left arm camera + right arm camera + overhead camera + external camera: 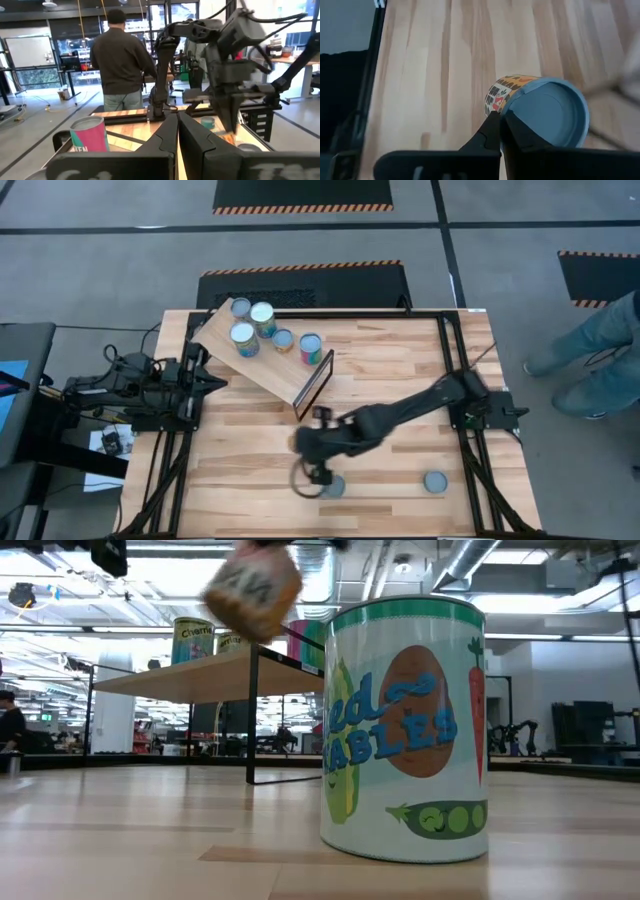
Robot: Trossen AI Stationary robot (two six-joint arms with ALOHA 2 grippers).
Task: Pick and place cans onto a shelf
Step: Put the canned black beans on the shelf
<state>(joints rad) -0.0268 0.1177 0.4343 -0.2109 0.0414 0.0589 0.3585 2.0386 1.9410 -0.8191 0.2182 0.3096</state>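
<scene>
Pale plank tabletop (400, 370) lies under my right gripper (501, 122). Its dark fingers are pressed together, grasping the rim of an orange-labelled tin with a blue-grey round top (545, 111).

- We see the shelf (272, 358), a light wood slanted board with a dark-framed end, lying diagonally toward eleven o'clock from the table's centre.
- Five cans (262, 332) stand upright on it, silvery tops up, with teal, green and pink labels.
- One can (331, 484) stands near six o'clock; an orange-patterned one is held in the right gripper.
- Another can (435, 481) stands alone toward five o'clock.
</scene>
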